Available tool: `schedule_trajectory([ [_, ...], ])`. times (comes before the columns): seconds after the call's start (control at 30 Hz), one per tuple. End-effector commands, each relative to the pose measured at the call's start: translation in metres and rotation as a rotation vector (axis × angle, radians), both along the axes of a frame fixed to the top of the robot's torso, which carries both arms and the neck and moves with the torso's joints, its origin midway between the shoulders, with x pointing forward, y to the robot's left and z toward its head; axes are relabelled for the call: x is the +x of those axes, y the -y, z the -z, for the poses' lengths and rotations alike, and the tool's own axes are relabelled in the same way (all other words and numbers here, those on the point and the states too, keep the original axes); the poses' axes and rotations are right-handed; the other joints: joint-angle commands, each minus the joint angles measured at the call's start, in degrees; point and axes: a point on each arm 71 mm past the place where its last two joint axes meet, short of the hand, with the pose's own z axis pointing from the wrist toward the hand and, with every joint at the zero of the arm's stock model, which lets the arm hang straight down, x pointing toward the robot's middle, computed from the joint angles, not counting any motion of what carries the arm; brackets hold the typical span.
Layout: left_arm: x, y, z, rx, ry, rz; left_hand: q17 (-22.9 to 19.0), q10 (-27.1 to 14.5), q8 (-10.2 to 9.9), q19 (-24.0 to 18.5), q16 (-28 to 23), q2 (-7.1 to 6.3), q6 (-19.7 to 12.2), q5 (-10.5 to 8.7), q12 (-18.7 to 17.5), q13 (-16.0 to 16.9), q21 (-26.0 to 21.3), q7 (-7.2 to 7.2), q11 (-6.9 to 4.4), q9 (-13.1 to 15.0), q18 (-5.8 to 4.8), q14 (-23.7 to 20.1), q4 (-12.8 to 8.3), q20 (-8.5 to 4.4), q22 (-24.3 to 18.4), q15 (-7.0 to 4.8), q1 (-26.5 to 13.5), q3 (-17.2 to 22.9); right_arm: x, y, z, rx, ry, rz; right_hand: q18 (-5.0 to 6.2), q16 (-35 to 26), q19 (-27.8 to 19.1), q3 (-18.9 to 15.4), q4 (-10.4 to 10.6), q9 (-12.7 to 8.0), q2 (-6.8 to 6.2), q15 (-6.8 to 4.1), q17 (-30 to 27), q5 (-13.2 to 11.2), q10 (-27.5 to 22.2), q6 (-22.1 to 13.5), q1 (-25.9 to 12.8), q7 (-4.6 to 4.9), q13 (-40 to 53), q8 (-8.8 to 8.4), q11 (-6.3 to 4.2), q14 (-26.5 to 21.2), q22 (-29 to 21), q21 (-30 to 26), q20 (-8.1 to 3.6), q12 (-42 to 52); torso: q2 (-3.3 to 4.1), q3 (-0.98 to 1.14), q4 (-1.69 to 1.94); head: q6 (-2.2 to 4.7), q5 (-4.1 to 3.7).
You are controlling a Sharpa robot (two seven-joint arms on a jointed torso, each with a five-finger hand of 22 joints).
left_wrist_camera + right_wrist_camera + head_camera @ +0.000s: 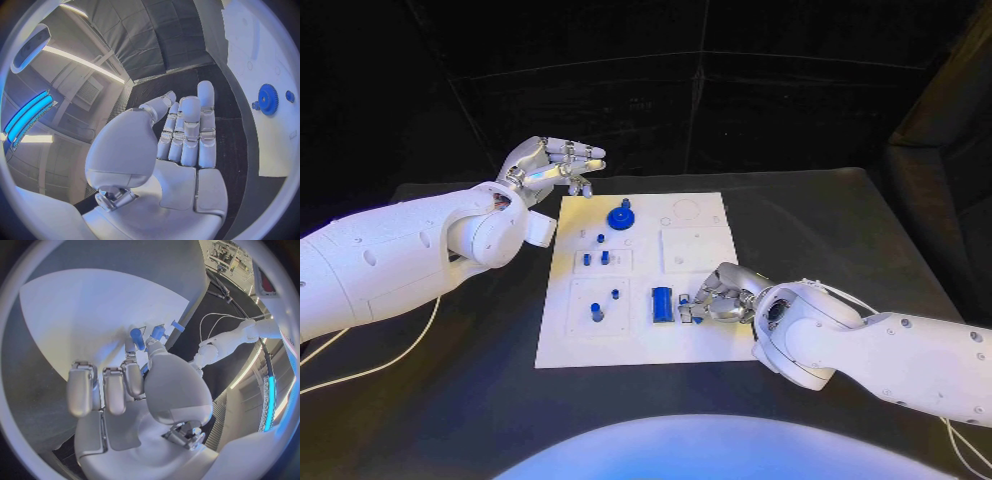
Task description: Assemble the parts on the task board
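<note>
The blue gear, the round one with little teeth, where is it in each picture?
Head view: the blue gear sits on the white task board, near its far end, just beside the left hand.
Left wrist view: the gear lies on the board past the hand's fingertips.
Right wrist view: I cannot pick it out.
Shared landmark: the white task board itself.
</note>
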Motion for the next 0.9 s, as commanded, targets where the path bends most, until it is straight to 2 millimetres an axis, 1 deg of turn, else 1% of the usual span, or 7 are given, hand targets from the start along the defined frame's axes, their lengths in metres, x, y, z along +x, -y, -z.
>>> schedule_trajectory([
  [0.03,-0.0001,0.0010,-0.0013,-0.008,0.000,0.010,-0.05,-0.42,0.18,-0.25,-0.21,0.27,-0.21,-0.01,0.36,-0.09,-0.39,0.19,0.07,-0.05,0.36,-0.23,0.04,-0.01,-0.06,-0.05,-0.15,-0.21,-0.0004,-0.0019,-0.0010,-0.030,0.011,-0.022,-0.70,0.28,0.33,0.26,-0.44,0.36,0.22,-0.58,4.99,-0.07,0.75,0.85,1.37,-0.12,2.84,0.63,-0.30,4.08,2.34,0.26,-0.10,-0.11,-0.03,0.00,0.00,-0.01,0.08],
  [0.17,-0.0001,0.0008,-0.0013,-0.008,0.000,0.009,-0.05,-0.42,0.18,-0.25,-0.21,0.27,-0.21,-0.01,0.36,-0.09,-0.39,0.19,0.07,-0.05,0.36,-0.23,0.04,-0.01,-0.06,-0.05,-0.15,-0.21,-0.0003,-0.0021,-0.0014,-0.039,0.019,-0.024,-0.71,0.36,0.36,0.64,-0.94,1.02,0.67,-0.94,5.19,-0.16,0.82,1.93,2.39,-0.69,2.94,1.38,-0.76,4.12,2.40,0.28,-0.41,-0.06,-0.03,-0.04,-0.04,0.01,0.06],
  [0.23,-0.0002,0.0008,-0.0013,-0.008,0.000,0.010,-0.05,-0.42,0.18,-0.25,-0.21,0.27,-0.21,-0.01,0.36,-0.09,-0.39,0.19,0.07,-0.05,0.36,-0.23,0.04,-0.01,-0.06,-0.05,-0.15,-0.21,-0.0002,-0.0024,-0.0018,-0.040,0.024,-0.023,-0.71,0.38,0.35,0.93,-1.14,1.43,1.04,-1.16,5.26,-0.16,0.87,2.47,2.85,-1.03,2.97,1.88,-1.05,4.13,2.39,0.26,-0.61,-0.06,-0.04,-0.02,-0.04,0.03,0.04],
  [0.43,-0.0002,0.0008,-0.0012,-0.008,-0.001,0.010,-0.05,-0.42,0.18,-0.25,-0.21,0.27,-0.21,-0.01,0.36,-0.09,-0.39,0.19,0.07,-0.05,0.36,-0.23,0.04,-0.01,-0.06,-0.05,-0.15,-0.21,0.0000,-0.0037,-0.0029,-0.032,0.037,-0.021,-0.81,0.73,0.61,1.77,-0.94,2.86,2.42,-1.84,6.09,0.36,1.11,3.84,3.19,-1.99,3.04,3.69,-1.87,4.28,2.85,0.48,-1.27,-0.06,-0.03,-0.01,0.01,-0.01,0.00],
  [0.6,-0.0002,0.0008,-0.0012,-0.008,-0.002,0.011,-0.05,-0.42,0.18,-0.25,-0.21,0.27,-0.21,-0.01,0.36,-0.09,-0.39,0.19,0.07,-0.05,0.36,-0.23,0.04,-0.01,-0.06,-0.05,-0.15,-0.21,0.0004,-0.0048,-0.0038,-0.022,0.049,-0.018,-0.88,0.96,0.77,2.00,-0.35,3.50,3.00,-2.05,6.61,0.60,1.35,3.90,2.71,-2.19,3.33,4.36,-2.06,4.38,3.15,0.62,-1.52,0.31,-0.03,0.00,0.02,0.00,0.05],
  [0.9,-0.0003,0.0008,-0.0011,-0.007,-0.004,0.012,-0.05,-0.42,0.18,-0.25,-0.21,0.27,-0.21,-0.01,0.36,-0.09,-0.39,0.19,0.07,-0.05,0.36,-0.23,0.04,-0.01,-0.06,-0.05,-0.15,-0.21,0.0019,-0.0049,-0.0046,-0.008,0.066,-0.001,-0.90,1.03,0.82,1.94,0.34,4.00,3.14,-2.14,6.76,0.57,1.47,3.70,2.03,-2.24,3.42,4.81,-2.12,4.41,3.23,0.66,-1.65,0.37,-0.04,-0.03,-0.01,0.00,0.12],
])
